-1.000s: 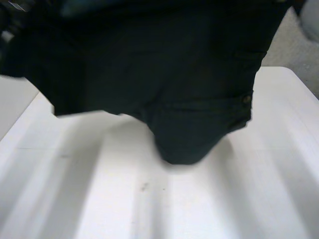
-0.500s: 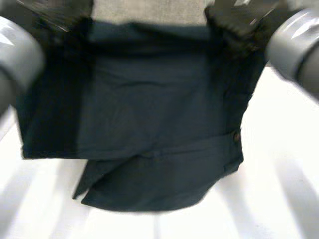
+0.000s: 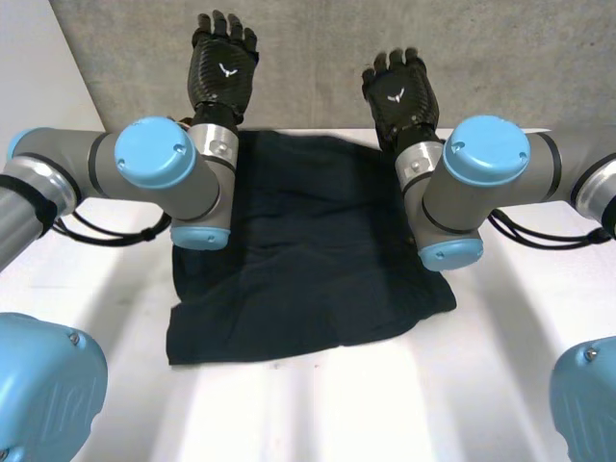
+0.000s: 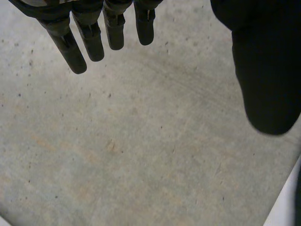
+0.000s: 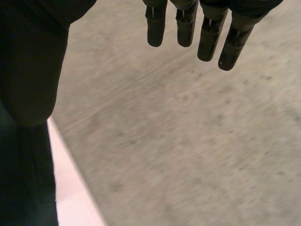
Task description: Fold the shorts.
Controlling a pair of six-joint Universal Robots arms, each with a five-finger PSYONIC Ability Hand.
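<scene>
The dark navy shorts lie flat on the white table in a folded, roughly square shape. My left hand hovers past the far left corner of the shorts, raised in front of the wall behind the table, fingers straight and holding nothing. My right hand is beyond the far right corner, its fingers likewise straight and empty. Both arms reach over the cloth's side edges. A dark strip of the shorts lies beside the right thumb.
A grey concrete wall rises beyond the table's far edge. A pale wall panel stands at the far left. White tabletop runs in front of the shorts and on both sides.
The shorts were hanging in the air in both hands; they now lie on the table. Both hands have let go, opened and moved clear of the shorts.
</scene>
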